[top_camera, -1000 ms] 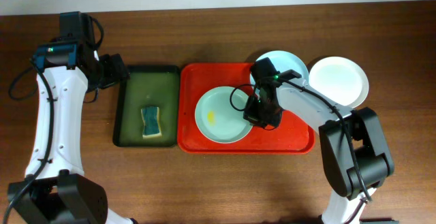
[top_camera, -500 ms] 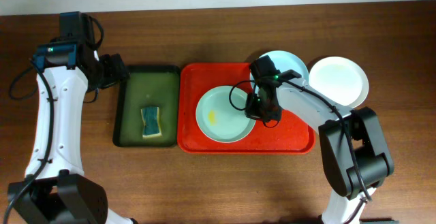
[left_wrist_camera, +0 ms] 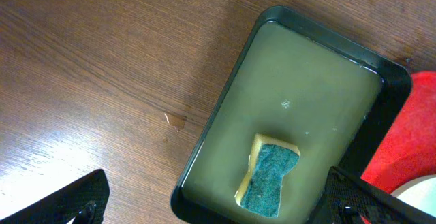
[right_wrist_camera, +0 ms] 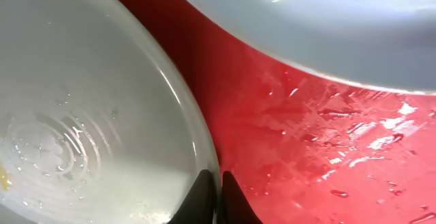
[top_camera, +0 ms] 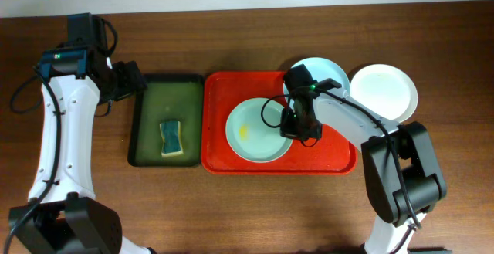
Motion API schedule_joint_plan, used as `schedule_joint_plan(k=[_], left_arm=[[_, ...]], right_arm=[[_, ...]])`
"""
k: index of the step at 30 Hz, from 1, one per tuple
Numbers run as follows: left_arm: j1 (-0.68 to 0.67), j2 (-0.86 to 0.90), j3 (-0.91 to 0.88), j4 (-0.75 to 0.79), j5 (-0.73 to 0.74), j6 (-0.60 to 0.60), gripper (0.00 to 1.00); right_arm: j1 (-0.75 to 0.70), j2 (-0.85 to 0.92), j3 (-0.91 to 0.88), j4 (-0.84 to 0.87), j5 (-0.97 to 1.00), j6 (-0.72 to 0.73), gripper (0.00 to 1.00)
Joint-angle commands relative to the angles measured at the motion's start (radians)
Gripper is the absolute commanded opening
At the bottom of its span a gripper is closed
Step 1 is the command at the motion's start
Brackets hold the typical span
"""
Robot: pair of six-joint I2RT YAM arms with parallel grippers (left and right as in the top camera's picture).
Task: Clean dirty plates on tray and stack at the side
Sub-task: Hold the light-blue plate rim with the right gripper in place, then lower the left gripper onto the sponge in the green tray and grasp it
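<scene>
The red tray (top_camera: pixel 332 155) lies mid-table. A pale blue-green plate (top_camera: pixel 255 134) with a yellow smear rests on it. My right gripper (top_camera: pixel 296 127) is shut on this plate's right rim. In the right wrist view the fingertips (right_wrist_camera: pixel 219 193) pinch the rim of the plate (right_wrist_camera: pixel 82 115) over the wet tray (right_wrist_camera: pixel 306 149). A second pale blue-green plate (top_camera: pixel 320 72) overlaps the tray's far right corner and shows in the right wrist view (right_wrist_camera: pixel 327 26). The white plate (top_camera: pixel 384 92) sits on the table to the right. My left gripper (top_camera: pixel 130 80) is open and empty.
A dark green tray (top_camera: pixel 147 123) of murky water lies left of the red tray, holding a yellow-and-green sponge (top_camera: pixel 170 137). In the left wrist view my open gripper (left_wrist_camera: pixel 214 209) hovers above the sponge (left_wrist_camera: pixel 269 180) and green tray (left_wrist_camera: pixel 390 94).
My right gripper has drawn the plate on the tray a little to the right. The left arm has not moved.
</scene>
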Motion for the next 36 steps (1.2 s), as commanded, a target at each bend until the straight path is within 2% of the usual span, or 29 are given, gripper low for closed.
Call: schedule_joint_plan(k=[1,6,9,13,16,20,21,23,24,25,26,27,29,31,36], left_arm=[[0.003,-0.001,0.007,-0.001,0.003,0.001,0.99],[0.003,-0.001,0.007,0.011,0.032,-0.003,1.0],[0.003,0.001,-0.004,-0.121,0.17,0.001,1.0],[-0.045,0.001,-0.114,-0.225,0.173,0.013,1.0],[-0.139,0.001,-0.266,-0.19,0.172,0.013,1.0],[-0.195,0.001,-0.337,-0.019,0.169,0.012,0.99],[-0.201,0.001,-0.35,0.042,0.165,0.012,0.77],[-0.203,0.001,-0.372,0.11,0.157,0.013,0.44],[-0.203,0.003,-0.384,0.136,0.157,0.013,0.24],[-0.203,0.006,-0.388,0.147,0.157,0.013,0.09],[-0.203,0.008,-0.394,0.156,0.149,0.013,0.11],[-0.203,0.008,-0.399,0.159,0.118,0.013,0.23],[-0.203,0.008,-0.407,0.17,0.08,0.013,0.29],[-0.203,0.008,-0.439,0.217,0.081,0.013,0.42],[-0.203,0.008,-0.542,0.346,0.076,0.013,0.47]], right_arm=[[-0.006,0.011,-0.001,-0.026,0.076,-0.032,0.04],[-0.006,0.011,-0.001,-0.018,0.076,-0.061,0.04],[-0.006,0.011,-0.001,-0.018,0.075,-0.106,0.04],[-0.006,0.011,-0.001,-0.02,0.075,-0.106,0.04],[-0.006,0.011,-0.001,-0.024,0.076,-0.106,0.04],[-0.006,0.011,-0.001,-0.023,0.076,-0.106,0.04],[-0.006,0.011,-0.001,-0.024,0.076,-0.106,0.04],[-0.006,0.011,-0.001,-0.024,0.076,-0.106,0.04],[-0.006,0.011,-0.001,-0.023,0.076,-0.106,0.04],[-0.006,0.011,-0.001,-0.022,0.076,-0.106,0.04],[-0.006,0.011,-0.001,-0.018,0.076,-0.106,0.04],[-0.006,0.011,-0.001,-0.016,0.076,-0.106,0.04],[-0.006,0.011,-0.001,-0.016,0.076,-0.106,0.04],[-0.006,0.011,-0.001,-0.016,0.076,-0.106,0.04],[-0.006,0.011,-0.001,-0.016,0.075,-0.106,0.04]])
